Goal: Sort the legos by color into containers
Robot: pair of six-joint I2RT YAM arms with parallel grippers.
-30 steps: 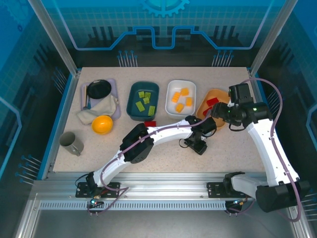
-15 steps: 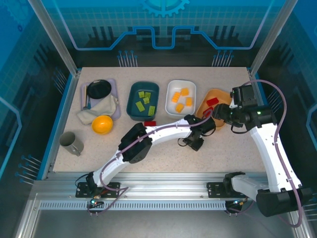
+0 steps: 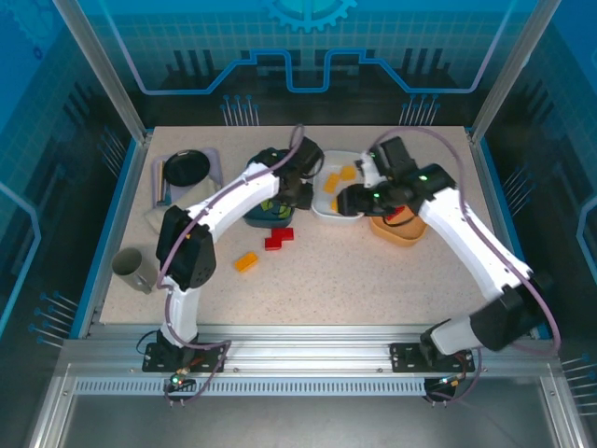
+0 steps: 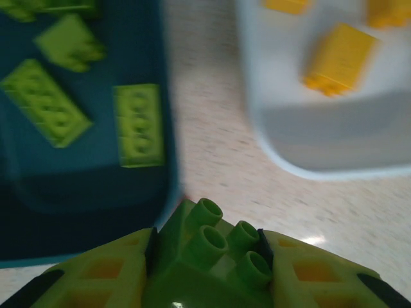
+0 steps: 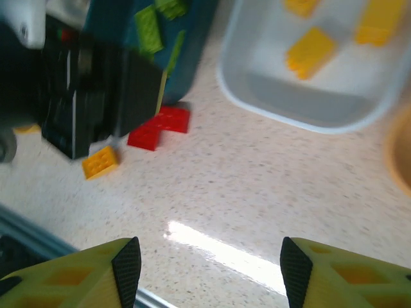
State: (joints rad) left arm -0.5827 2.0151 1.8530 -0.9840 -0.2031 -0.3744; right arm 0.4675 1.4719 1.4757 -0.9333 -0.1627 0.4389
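Swung the left tool (image 4: 205,273) over from the counter (image 5: 270,192) near the orange tray (image 3: 401,230), where it was a moment ago, to the dark teal tray (image 4: 96,186). Closed up too, and now pinched narrow on a green lego (image 4: 210,242), studs up between the fingers. Just ahead and to the left of that tool, the teal tray with more green legos in it. Ahead and to the right, the white tray (image 4: 321,138) with yellow ones. Not dropped yet, and not quite over the teal tray either, so probably needs a little push forward and left before letting go.

Moved the right tool (image 5: 210,266) as well, off the orange tray and out over bare counter. Held wide, with nothing in it. Ahead and to its left, red legos (image 5: 159,128) touching each other and one yellow lego (image 5: 99,162) close by, all lying on the counter. Likely the next ones to pick up.
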